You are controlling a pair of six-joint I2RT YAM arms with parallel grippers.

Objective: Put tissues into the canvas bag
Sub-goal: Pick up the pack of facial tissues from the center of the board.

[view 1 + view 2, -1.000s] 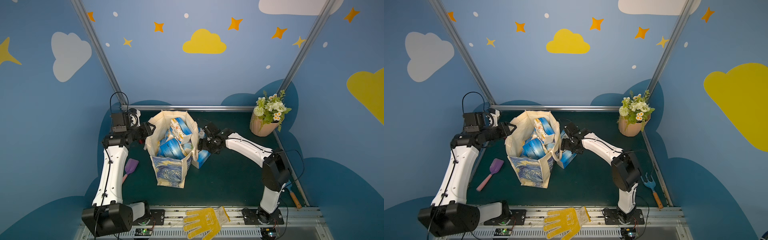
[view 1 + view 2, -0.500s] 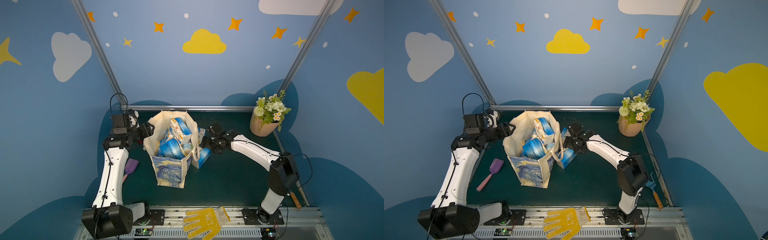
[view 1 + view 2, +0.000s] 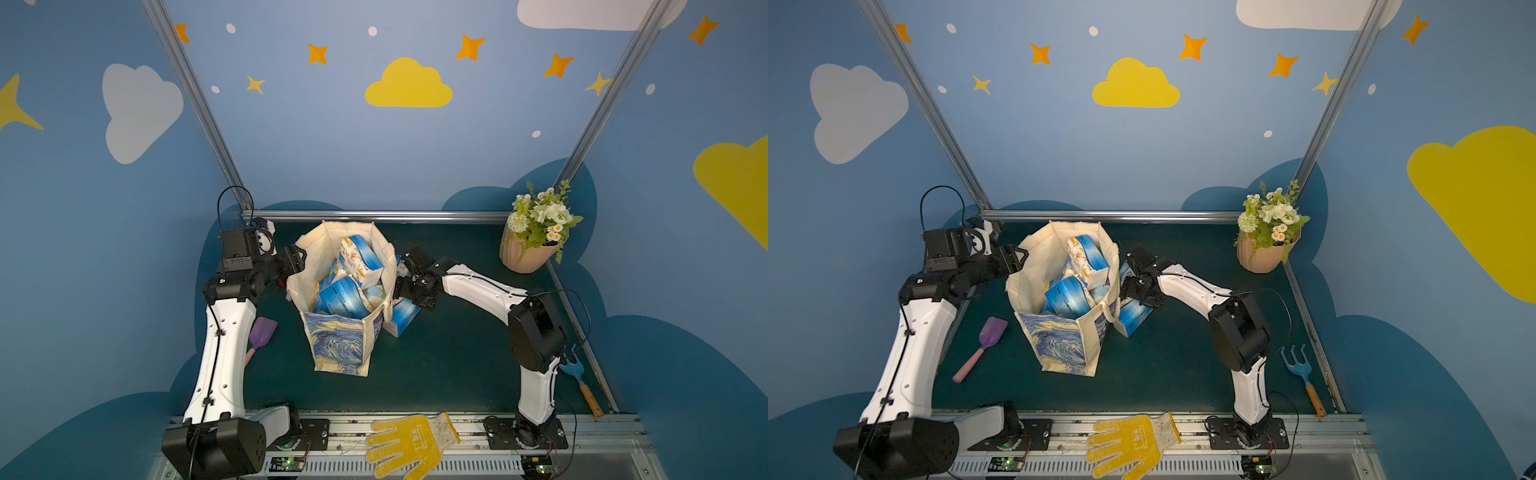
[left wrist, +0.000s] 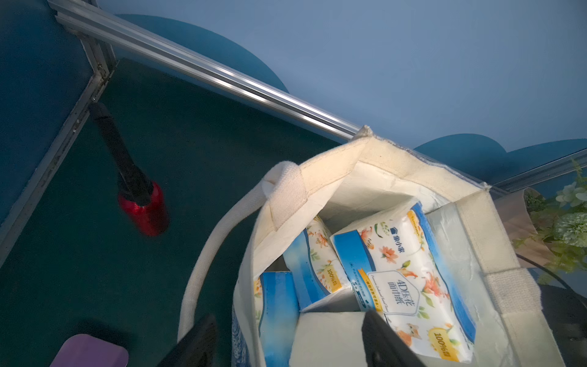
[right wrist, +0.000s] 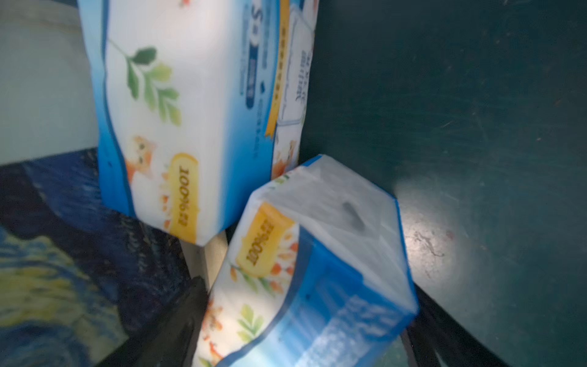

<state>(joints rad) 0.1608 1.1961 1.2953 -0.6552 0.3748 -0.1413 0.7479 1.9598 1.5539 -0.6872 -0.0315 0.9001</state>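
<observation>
— What sort of place is this?
— A robot lab booth dressed like a playroom: blue wall panels [image 3: 374, 158] painted with yellow clouds and stars, held in bare aluminium frame rails [image 3: 374, 215].
— And the lab part?
— A white-and-black left robot arm [image 3: 220, 357] and its right twin [image 3: 482, 289], bolted to a metal base rail [image 3: 469, 419] along the dark green desk's [image 3: 449, 361] front edge, beside exposed circuit boards [image 3: 286, 463].

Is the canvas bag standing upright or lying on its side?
Upright. The canvas bag stands on the table with its mouth open upward, and tissue packs show inside it in both top views.
</observation>
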